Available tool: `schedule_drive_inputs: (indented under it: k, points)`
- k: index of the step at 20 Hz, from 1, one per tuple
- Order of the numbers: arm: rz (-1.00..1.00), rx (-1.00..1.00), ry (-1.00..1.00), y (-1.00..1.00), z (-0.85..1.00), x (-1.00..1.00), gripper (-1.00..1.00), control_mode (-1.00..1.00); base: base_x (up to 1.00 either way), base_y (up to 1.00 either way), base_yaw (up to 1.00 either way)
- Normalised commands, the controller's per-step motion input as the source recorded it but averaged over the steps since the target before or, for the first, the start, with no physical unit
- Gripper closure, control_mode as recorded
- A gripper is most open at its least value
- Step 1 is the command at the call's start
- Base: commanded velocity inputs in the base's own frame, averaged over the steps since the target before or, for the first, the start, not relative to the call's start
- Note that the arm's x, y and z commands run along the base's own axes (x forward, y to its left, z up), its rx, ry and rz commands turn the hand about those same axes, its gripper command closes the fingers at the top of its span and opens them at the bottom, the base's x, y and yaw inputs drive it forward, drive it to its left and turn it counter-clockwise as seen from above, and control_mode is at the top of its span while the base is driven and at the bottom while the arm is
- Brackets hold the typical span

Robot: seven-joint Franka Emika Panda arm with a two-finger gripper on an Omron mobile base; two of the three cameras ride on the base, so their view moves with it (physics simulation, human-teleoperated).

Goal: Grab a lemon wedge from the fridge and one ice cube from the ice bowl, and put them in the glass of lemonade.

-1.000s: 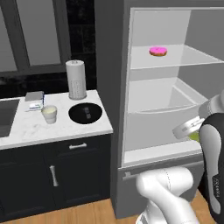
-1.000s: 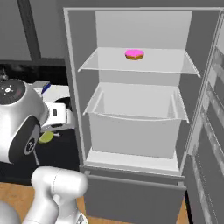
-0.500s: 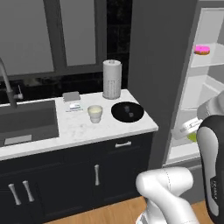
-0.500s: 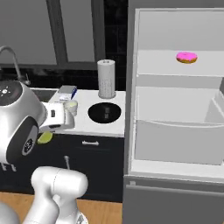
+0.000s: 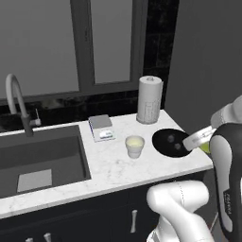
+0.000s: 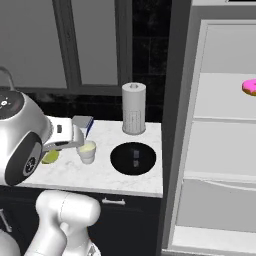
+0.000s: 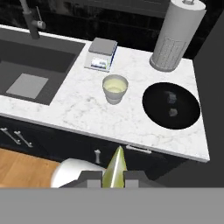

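The gripper [image 7: 113,174] holds the lemon wedge [image 7: 114,167] pinched between its jaws, short of the counter [image 7: 92,117], evidently for carriage to the glass of lemonade [image 7: 115,89].

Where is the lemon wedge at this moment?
The lemon wedge is pinched in the end effector, held in front of the counter edge, short of the glass of lemonade and the black ice bowl to its right.

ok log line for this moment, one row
gripper: shut on lemon wedge | glass of lemonade: on counter | ice bowl: two cubes | next: wedge to glass
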Motion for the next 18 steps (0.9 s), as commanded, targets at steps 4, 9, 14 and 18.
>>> schedule_drive_inputs:
  k: [4,9,14,18]
  points:
    - [0.00,0.00,0.00,0.00,0.00,0.00,1.00,1.00,0.44,0.00,0.00]
    - [0.00,-0.02,0.20,0.14,-0.02,0.68,1.00,-1.00,0.00,0.00,0.00]
    - [0.00,-0.02,0.05,0.50,-0.44,0.96,1.00,-1.00,0.00,0.00,0.00]
    - [0.00,0.00,0.00,0.60,-0.81,0.95,1.00,-1.00,0.00,0.00,0.00]
